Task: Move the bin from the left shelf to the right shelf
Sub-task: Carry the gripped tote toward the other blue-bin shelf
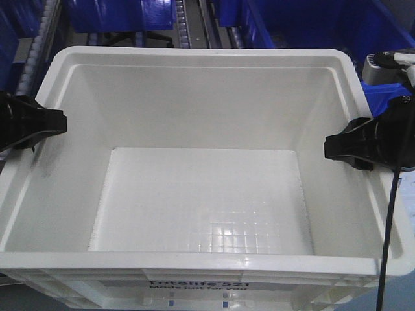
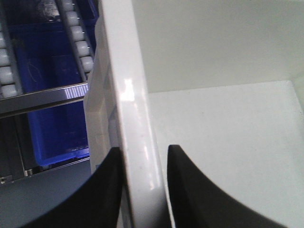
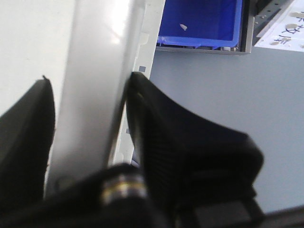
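here left hand (image 1: pixel 60 123), right hand (image 1: pixel 332 148) clamp one bin (image 1: pixel 201 57).

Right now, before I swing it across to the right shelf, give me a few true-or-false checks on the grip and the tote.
1. The left claw has a finger on each side of the white tote rim. True.
2. The right claw hangs clear of the tote. False: its fingers close on the right rim, one inside and one outside.
3. A dark blue bin sits inside the tote. False: the tote is empty.
4. Blue bins sit on the shelving beyond the tote. True.
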You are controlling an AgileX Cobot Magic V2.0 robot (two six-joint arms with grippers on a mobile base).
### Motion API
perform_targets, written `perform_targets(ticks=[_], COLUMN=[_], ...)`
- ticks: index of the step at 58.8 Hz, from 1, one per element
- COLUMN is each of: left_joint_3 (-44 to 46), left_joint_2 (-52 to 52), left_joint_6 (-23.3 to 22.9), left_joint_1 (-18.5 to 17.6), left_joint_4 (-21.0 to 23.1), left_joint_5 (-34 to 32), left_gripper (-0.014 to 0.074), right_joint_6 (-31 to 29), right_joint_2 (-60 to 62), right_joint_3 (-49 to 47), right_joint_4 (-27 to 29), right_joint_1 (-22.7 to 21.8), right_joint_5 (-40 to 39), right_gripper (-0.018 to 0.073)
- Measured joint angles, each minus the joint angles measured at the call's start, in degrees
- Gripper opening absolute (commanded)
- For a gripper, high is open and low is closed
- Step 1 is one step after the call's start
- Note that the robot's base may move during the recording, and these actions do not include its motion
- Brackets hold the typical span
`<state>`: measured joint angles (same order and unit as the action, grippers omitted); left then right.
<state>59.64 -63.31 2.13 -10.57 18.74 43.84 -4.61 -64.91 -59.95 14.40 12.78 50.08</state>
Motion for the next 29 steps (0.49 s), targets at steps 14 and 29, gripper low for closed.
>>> perform_targets(ticks=[14, 29], left_joint_3=[0.00, 0.00], left_joint_2=[0.00, 0.00], left_joint_6=[0.00, 0.00], left_joint_1=[0.00, 0.00], left_joint_4=[-0.05, -0.05], left_joint_5=[0.00, 0.00], left_gripper=[-0.0006, -0.0006], right_joint_6=[0.00, 0.00], right_joint_2=[0.00, 0.00], right_joint_3=[0.00, 0.00], right_joint_4=[0.00, 0.00], right_joint_1=[0.00, 0.00], right_joint_5=[0.00, 0.00], right_gripper=[-0.0004, -0.0004])
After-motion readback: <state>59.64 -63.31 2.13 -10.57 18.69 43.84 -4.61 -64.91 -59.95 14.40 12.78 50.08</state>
